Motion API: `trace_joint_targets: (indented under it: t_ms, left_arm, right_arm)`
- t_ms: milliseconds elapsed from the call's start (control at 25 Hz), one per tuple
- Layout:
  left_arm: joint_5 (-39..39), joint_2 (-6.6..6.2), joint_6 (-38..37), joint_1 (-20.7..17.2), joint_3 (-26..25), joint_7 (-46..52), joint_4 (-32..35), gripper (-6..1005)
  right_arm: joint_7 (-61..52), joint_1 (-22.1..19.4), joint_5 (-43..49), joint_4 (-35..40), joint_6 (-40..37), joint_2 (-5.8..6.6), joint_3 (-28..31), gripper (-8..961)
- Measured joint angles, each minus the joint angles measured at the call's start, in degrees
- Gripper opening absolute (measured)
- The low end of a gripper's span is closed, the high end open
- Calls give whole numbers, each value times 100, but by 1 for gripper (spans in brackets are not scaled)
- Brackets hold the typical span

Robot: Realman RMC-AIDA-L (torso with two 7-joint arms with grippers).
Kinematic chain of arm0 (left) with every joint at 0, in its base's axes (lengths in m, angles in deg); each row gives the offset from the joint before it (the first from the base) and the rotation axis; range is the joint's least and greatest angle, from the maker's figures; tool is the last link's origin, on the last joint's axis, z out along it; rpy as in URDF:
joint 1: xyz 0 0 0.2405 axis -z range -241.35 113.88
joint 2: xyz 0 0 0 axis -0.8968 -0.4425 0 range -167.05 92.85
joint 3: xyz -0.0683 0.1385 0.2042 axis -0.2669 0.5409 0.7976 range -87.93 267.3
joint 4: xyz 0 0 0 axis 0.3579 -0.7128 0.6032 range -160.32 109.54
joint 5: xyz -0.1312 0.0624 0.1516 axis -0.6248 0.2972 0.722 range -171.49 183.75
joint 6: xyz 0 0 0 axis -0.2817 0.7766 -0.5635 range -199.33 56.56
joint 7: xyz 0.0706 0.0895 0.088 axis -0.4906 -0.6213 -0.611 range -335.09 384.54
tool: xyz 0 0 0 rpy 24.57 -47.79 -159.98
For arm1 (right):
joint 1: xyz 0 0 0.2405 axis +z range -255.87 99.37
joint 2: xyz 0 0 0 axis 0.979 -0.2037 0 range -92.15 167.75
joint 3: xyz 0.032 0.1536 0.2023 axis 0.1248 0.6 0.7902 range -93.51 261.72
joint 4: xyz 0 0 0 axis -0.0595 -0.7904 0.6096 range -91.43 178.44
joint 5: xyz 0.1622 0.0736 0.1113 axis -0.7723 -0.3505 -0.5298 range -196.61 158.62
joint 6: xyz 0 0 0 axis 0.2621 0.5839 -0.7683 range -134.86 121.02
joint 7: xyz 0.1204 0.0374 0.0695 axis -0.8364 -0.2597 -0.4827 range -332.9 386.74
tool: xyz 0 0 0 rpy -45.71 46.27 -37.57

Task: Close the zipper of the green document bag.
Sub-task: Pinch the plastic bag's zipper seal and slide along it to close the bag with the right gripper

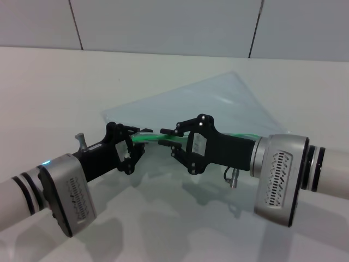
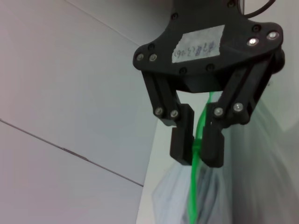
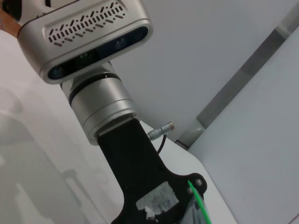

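On a plain white table [image 1: 49, 93] backed by grey wall panels, the translucent pale blue-grey plastic document bag [image 1: 218, 103] is lifted by its thin bright green zipper [image 1: 150, 138], pinched in the closed left gripper [image 1: 132, 146] while the right gripper [image 1: 173, 143] closes on it.

Light: bright, even, from overhead | Shadows: soft grey patches on the white table [image 1: 163, 218] beneath both arms | Glare: none strong | Focus: head view sharp; wrist views softer, backgrounds blurred.
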Motion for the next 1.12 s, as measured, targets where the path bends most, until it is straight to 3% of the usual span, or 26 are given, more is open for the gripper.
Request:
trace_joint_targets:
  t_ms: [400,1120]
  left_arm:
    - [6,0,-6,-8,0,-2,24,55]
    - [6,-9,-49,-43,1,-72,28,55]
  right_arm:
    - [0,6,-1,-3,2,0,0,85]
    - [223,-96,-42,-7,11,8,0,80]
